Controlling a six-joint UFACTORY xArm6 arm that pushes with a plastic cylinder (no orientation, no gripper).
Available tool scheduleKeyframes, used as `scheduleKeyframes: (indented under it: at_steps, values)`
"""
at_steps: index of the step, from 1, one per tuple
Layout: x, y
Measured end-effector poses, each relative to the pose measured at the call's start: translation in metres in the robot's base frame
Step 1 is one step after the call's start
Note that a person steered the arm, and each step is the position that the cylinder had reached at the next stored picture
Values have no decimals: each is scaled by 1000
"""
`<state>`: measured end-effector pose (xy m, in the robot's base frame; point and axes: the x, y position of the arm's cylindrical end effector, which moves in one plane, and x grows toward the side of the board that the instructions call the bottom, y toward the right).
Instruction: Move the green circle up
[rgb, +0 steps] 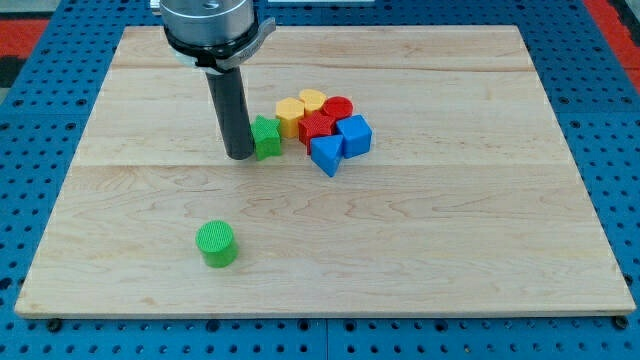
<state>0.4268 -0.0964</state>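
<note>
The green circle (216, 243) is a short green cylinder standing alone on the wooden board (420, 250), toward the view's lower left. My tip (240, 155) is the lower end of a dark rod coming down from the view's top. It rests on the board well above the green circle and slightly to its right. The tip is right beside the left side of a green star-shaped block (266, 137), touching or nearly touching it.
A cluster of blocks lies right of the green star: a yellow block (291, 112), a yellow circle (312, 99), a red circle (338, 107), a red block (318, 127), a blue cube (354, 134) and a blue triangular block (326, 154).
</note>
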Motion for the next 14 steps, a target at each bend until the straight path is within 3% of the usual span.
scheduleKeyframes:
  at_steps: [2, 4, 9, 11, 14]
  values:
    - [11, -3]
    - [53, -46]
    - [150, -32]
    - [142, 12]
    - [97, 20]
